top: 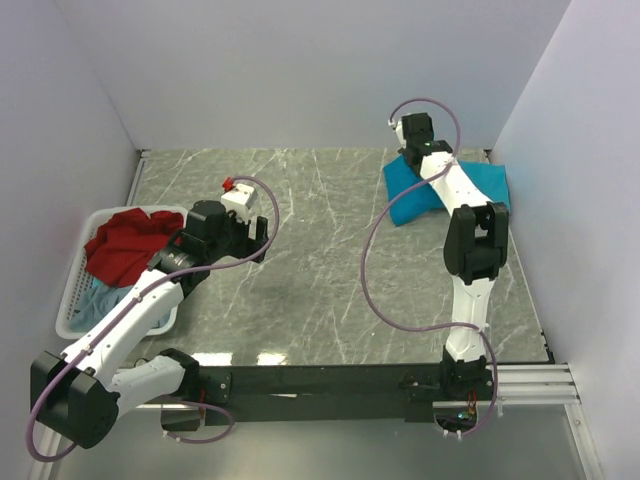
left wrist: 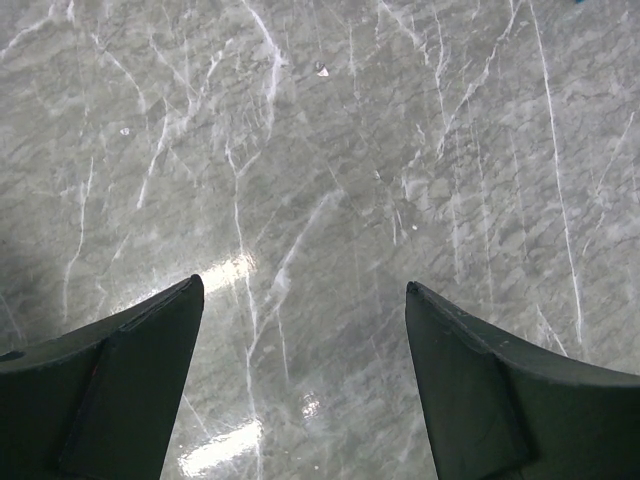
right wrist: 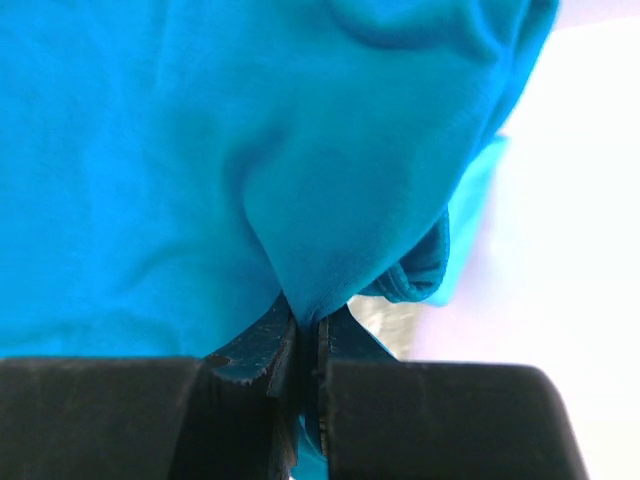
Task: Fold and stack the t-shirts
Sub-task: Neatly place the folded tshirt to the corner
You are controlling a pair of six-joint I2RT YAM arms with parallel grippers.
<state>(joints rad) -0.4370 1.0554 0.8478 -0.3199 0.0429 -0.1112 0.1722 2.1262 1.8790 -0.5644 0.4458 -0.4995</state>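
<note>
Basket (top: 68,305) holds red t-shirt (top: 125,245); left claw (left wrist: 302,285) gapes, right claw (right wrist: 305,325) pinches teal t-shirt (right wrist: 200,150).

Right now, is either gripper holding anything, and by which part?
The right gripper is shut on the teal t-shirt, pinching a bunched fold of its cloth. The left gripper is open, holding nothing.

Table top (top: 330,270): glossy grey marble-patterned slab with white veins.
Back wall (top: 300,70): plain pale panel rising from the table's far edge.
Left wall (top: 50,150): the same plain panel, along the table's left edge.
Right wall (top: 590,200): a matching panel, along the table's right edge.
Light: bright glare patches (top: 262,357) on the table by its near edge.
Aluminium rails (top: 535,380): at the table's near right corner.
</note>
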